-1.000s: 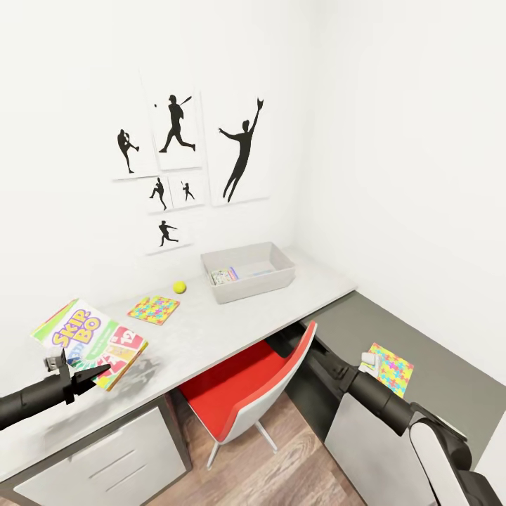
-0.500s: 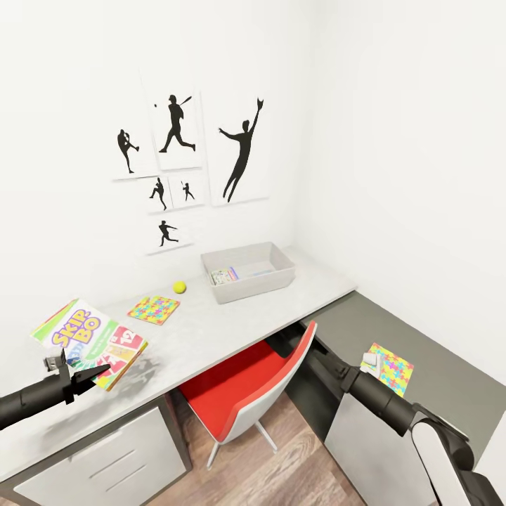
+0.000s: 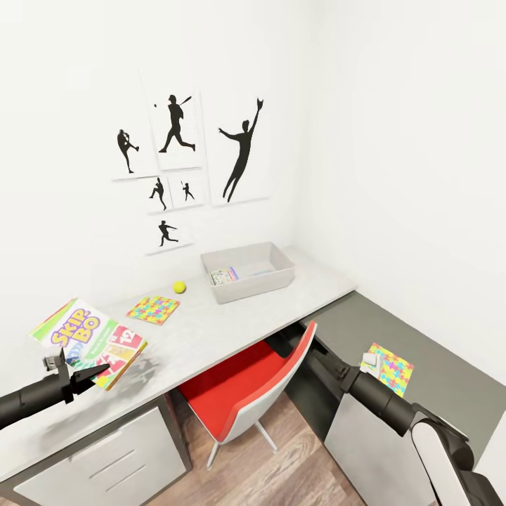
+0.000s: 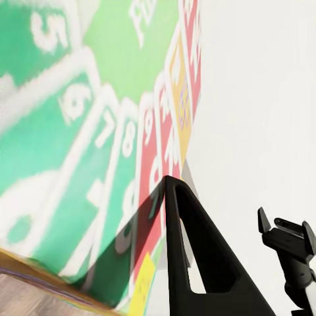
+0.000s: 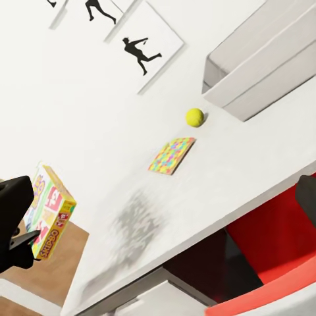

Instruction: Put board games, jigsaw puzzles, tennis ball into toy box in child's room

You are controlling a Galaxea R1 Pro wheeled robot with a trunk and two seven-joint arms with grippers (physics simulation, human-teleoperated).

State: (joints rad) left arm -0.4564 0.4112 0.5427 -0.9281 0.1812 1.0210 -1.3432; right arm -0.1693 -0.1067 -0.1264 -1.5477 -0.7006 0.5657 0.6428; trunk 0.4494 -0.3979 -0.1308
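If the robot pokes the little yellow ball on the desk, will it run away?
Probably yes. The ball is round and sits loose on the smooth desk top, so a nudge would likely send it rolling. It lies between the puzzle and the grey box, so it might bump the box wall and stop.

matte black tubular left arm [image 3: 28, 397], black pointed left tool [image 3: 77, 374] fingers, right arm [image 3: 393, 414] black forearm, white-grey upper segment
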